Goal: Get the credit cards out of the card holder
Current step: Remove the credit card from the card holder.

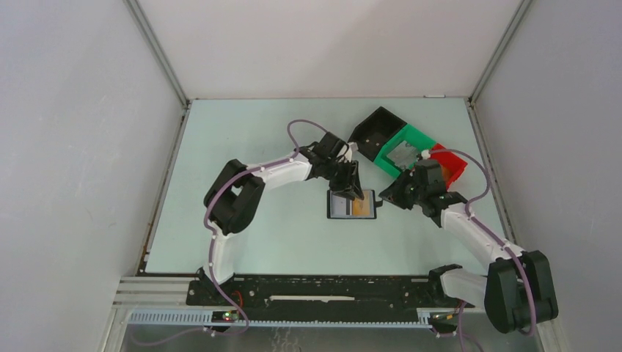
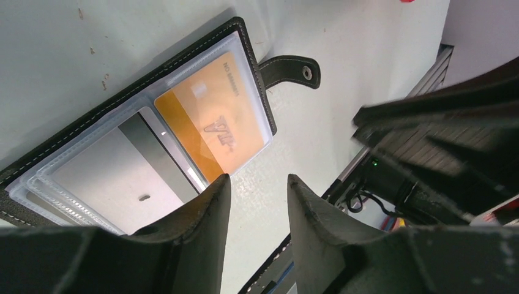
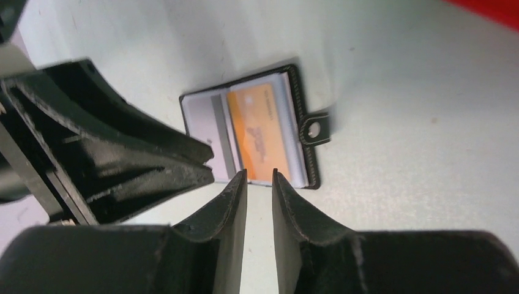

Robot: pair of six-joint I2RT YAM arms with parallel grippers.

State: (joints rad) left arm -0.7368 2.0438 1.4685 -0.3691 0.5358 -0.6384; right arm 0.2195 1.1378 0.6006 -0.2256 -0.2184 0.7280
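The card holder [image 1: 351, 204] is lying open on the table [image 1: 242, 147], a grey credit card [image 2: 104, 171] sitting inside. At its edge the left gripper [image 2: 258, 184] is hovering with jaws spread, the right gripper [image 3: 259, 177] with jaws slightly apart, both empty. Extraction is probably only beginning; next, the jaws must pinch a card edge.

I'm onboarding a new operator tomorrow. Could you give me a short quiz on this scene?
1. True or false: the wallet lies open on the table.
2. Which colour is the card in the pocket nearest the closure tab? A orange, B green, C purple.
3. What do the left gripper and right gripper hold?
Key: 1 true; 2 A; 3 nothing, both are open.
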